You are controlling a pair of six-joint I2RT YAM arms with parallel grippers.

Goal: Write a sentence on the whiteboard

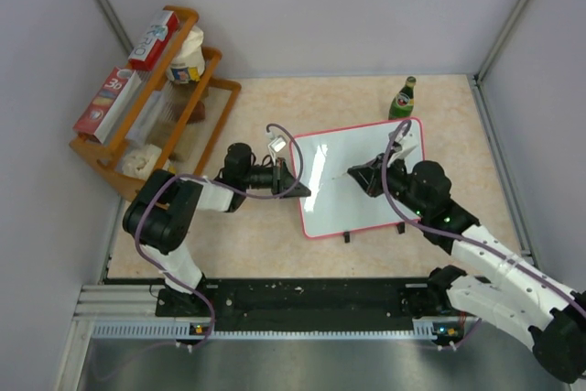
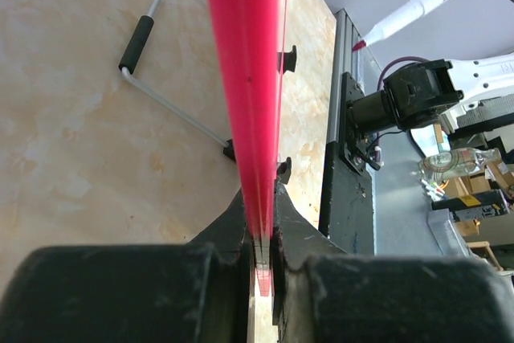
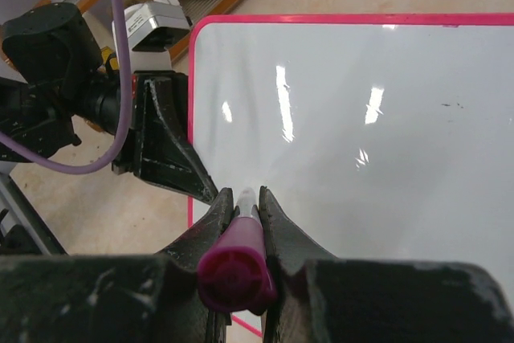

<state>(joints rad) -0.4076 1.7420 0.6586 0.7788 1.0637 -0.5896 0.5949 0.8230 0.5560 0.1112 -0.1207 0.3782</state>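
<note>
The whiteboard stands at a slant on the table, glossy white with a red-pink rim, and its face looks blank; no sentence shows on it. My left gripper is shut on the board's left edge; the left wrist view shows the rim running edge-on between the jaws of that gripper. My right gripper is over the board's middle, shut on a white marker with a purple end. The marker's tip points at the board, a little left of its middle.
A green bottle stands just behind the board's far right corner. A wooden rack with boxes and a jar fills the back left. A bent wire with a black grip behind the board is its stand.
</note>
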